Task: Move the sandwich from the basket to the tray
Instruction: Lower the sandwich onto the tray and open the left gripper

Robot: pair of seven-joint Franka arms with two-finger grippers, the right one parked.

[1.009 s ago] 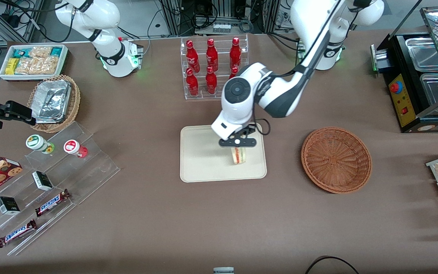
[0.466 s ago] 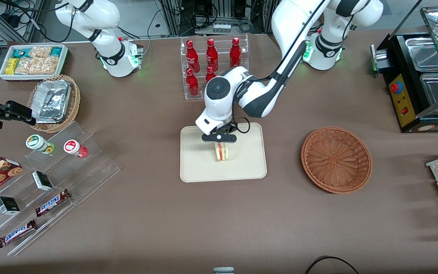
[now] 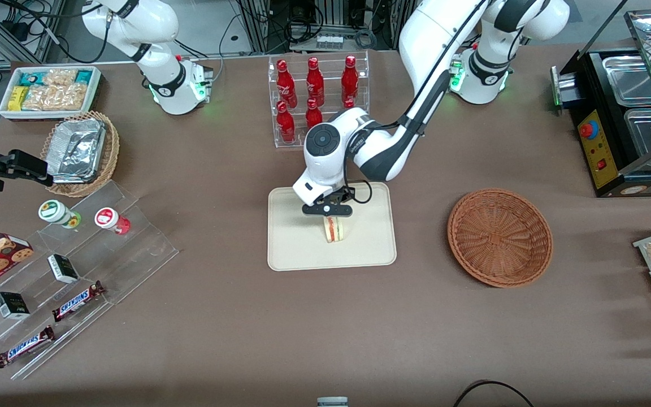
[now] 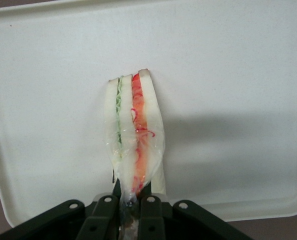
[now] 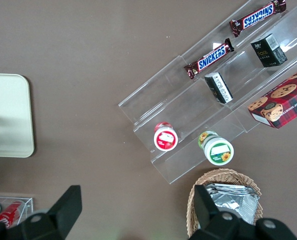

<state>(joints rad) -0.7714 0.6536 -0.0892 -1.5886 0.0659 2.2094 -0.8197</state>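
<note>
While your gripper (image 3: 328, 216) pinches the sandwich (image 3: 333, 229) by its wrapped end, fingers (image 4: 106, 210) closed tight on it, you hold it over the middle of the tray (image 3: 297, 249), cut edge showing; the basket (image 3: 499, 236) sits at three o'clock, well apart

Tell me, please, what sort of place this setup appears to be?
Probably a mock snack counter in a robotics lab: red drink bottles in a clear rack, Snickers bars on acrylic steps, and a tool holding a sandwich over a tray.
</note>
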